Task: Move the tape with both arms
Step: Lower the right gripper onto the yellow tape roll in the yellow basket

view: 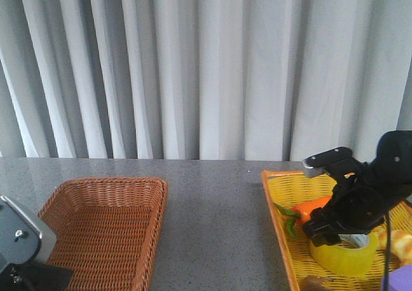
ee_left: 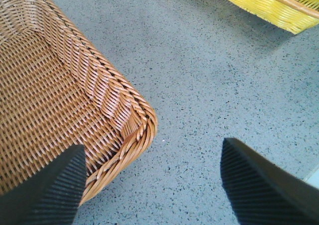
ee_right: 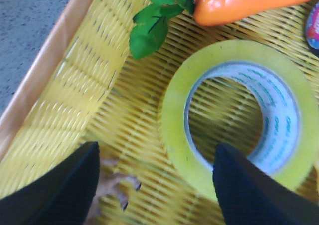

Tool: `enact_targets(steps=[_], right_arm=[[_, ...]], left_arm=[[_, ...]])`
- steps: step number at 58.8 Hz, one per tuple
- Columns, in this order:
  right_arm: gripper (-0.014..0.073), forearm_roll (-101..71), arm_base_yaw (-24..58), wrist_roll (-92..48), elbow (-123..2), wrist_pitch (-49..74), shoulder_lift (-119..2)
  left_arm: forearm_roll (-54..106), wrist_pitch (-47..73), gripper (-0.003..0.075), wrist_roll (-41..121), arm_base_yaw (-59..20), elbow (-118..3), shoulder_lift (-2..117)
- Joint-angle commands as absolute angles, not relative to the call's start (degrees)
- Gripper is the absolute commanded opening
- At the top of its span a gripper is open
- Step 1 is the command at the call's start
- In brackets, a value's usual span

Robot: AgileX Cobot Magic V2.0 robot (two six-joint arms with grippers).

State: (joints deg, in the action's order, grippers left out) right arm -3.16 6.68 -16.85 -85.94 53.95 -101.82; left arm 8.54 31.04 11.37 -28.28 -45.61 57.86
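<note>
The yellow tape roll (view: 343,255) lies flat in the yellow tray (view: 281,221) at the right. In the right wrist view the tape (ee_right: 174,113) shows its white printed core. My right gripper (ee_right: 157,185) is open just above the tray. One fingertip (ee_right: 244,185) hangs over the roll's hole and the other over the tray floor, so the roll's near wall lies between them. In the front view the right arm (view: 347,204) covers the roll's top. My left gripper (ee_left: 152,177) is open and empty over the grey table beside the brown basket's corner (ee_left: 134,130).
A brown wicker basket (view: 106,230) stands at the left. The yellow tray also holds an orange pepper with green leaves (ee_right: 239,3), a small clawed toy (ee_right: 117,190), a bread-like item (view: 399,244) and a purple thing (view: 399,281). Grey curtains hang behind.
</note>
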Motion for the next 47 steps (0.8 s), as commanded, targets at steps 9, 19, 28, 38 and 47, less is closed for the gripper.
enact_targets(steps=[9,19,28,38,47], right_arm=[[0.0451,-1.5,6.8,-17.3,-91.5,52.4,-105.8],[0.0384,-1.5,6.8,-17.3,-91.8,51.0,-108.1],[0.0297,-1.5,6.8,-17.0,-91.8,50.5,-108.9],[0.0181,-1.5,6.8,-16.9,-91.8,50.6,-108.9],[0.0172,-1.5,6.8,-16.9,-91.8,50.9,-108.7]], left_arm=[[9.4,27.1,0.0543,11.3,-28.7,-47.6,57.2],[9.4,27.1,0.0542,11.3,-28.7,-47.6,57.2],[9.4,27.1,0.0542,11.3,-28.7,-47.6,57.2],[9.4,27.1,0.0542,11.3,-28.7,-47.6,57.2],[9.4,27.1,0.0542,11.3,-28.7,-47.6,57.2]])
